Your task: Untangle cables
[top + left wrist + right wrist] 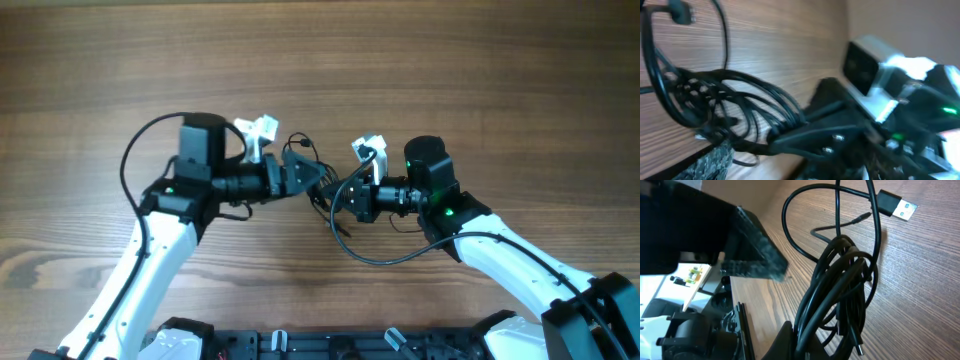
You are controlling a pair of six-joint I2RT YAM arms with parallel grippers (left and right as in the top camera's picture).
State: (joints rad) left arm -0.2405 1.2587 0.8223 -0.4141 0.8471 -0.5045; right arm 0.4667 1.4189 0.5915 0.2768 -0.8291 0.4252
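cables (pixel 840 290) in one tangled hank, long axis running out from right gripper (pixel 338 197), clamped on it, toward silver usb plug (pixel 897 207); left gripper (pixel 305 178) jaws apart alongside.

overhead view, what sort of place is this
Likely a robot lab bench: a wood-grain table, a white left arm and right arm at its near edge, tangled cables between them.

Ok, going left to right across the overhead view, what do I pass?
left arm → left gripper → cables, bunched between the two grippers → right gripper → right arm
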